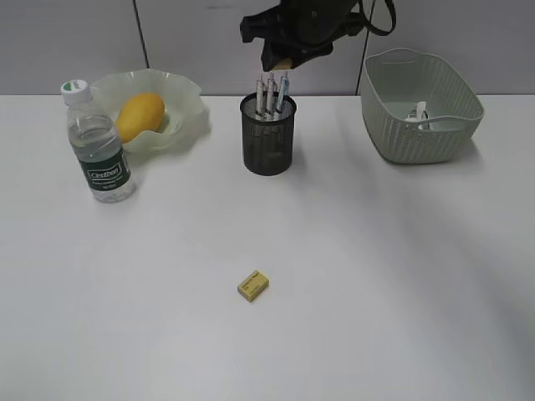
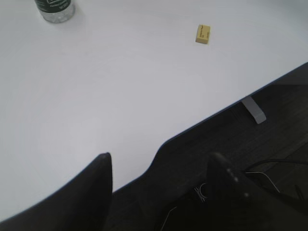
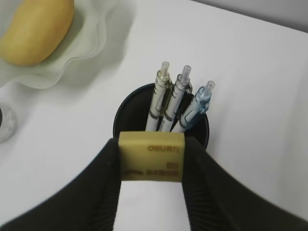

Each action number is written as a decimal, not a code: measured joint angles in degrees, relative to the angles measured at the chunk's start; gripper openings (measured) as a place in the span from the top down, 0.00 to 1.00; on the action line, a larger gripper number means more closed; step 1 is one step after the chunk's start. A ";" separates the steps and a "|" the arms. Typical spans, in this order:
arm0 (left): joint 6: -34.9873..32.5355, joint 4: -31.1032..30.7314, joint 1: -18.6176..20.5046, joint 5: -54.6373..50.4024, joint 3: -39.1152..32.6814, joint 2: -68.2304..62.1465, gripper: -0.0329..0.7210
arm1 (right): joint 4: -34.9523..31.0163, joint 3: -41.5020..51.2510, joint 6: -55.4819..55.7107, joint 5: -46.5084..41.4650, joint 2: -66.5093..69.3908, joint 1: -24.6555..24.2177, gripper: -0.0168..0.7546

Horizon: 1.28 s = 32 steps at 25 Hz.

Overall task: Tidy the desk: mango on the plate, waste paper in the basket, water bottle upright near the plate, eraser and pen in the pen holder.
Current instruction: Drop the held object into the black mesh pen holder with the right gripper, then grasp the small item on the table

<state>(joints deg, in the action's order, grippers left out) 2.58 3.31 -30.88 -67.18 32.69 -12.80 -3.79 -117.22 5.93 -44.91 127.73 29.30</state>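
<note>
The right gripper (image 3: 151, 163) is clamped on a yellow eraser (image 3: 152, 157) with embossed lettering, directly above the pen holder (image 1: 268, 134) at the desk's (image 1: 376, 276) far edge. The holder is black wire mesh and contains three pens (image 3: 178, 102). A second yellow eraser (image 1: 253, 285) lies toward the near edge. One mango (image 1: 139, 116) sits on the plate (image 1: 189, 100) at the far-left corner, with one water bottle (image 1: 97, 143) upright beside it. The left gripper's (image 2: 159, 178) jaws stand apart, holding nothing.
</note>
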 joint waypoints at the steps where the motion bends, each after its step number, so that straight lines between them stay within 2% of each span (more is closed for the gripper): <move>1: 0.00 0.00 0.00 0.00 0.00 0.00 0.33 | 0.00 -0.06 0.00 0.90 0.54 0.00 0.57; 10: 0.00 0.00 0.00 0.00 0.00 0.00 0.33 | 0.04 -0.06 -0.04 4.13 5.06 0.00 0.56; 16: 0.00 0.00 0.00 0.00 0.00 0.00 0.33 | 0.04 -0.06 -0.69 4.24 5.16 0.00 0.35; 21: 0.00 0.00 0.00 0.00 0.00 0.00 0.33 | 0.04 -0.06 -1.48 2.80 5.05 0.00 0.32; 26: 0.00 0.00 0.00 0.00 0.00 0.00 0.33 | 0.04 -0.06 -3.47 -1.50 2.49 0.06 0.31; 32: 0.00 0.00 0.00 0.00 0.00 0.00 0.33 | 0.20 -0.24 -5.93 -16.31 -1.70 0.06 0.31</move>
<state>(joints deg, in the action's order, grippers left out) 2.58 3.31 -30.88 -67.18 32.69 -12.80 -3.59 -117.46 0.00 -61.22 126.04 29.36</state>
